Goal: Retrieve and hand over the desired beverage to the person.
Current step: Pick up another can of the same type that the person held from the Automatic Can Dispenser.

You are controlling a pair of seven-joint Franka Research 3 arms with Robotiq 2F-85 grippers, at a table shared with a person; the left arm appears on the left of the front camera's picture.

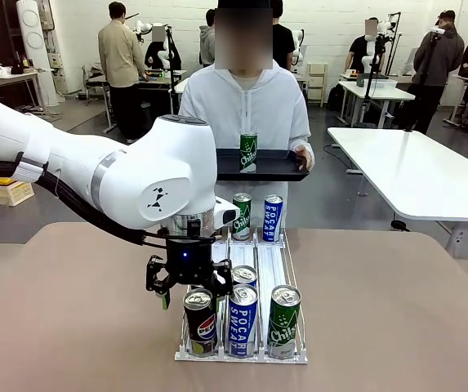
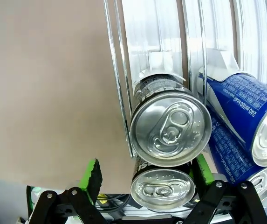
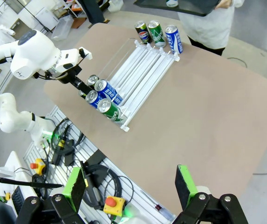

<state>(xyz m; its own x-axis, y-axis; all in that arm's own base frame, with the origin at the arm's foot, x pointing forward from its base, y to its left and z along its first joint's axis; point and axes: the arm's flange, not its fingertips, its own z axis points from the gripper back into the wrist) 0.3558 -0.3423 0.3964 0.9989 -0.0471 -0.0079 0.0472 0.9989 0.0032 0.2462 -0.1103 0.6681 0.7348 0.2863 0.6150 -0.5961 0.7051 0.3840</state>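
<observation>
Hovering at lower centre, the left gripper (image 1: 193, 294) is held, jaws spread, above the black aluminium Pepsi can (image 1: 200, 324); grasp and handover are left.

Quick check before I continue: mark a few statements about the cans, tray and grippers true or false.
1. The person holds a tray with a green can on it. True.
2. The right gripper holds a can. False: it is open and empty.
3. The left gripper is over the Pepsi can at the rack's near end. True.
4. The rack has four lanes. False: it has three.
</observation>
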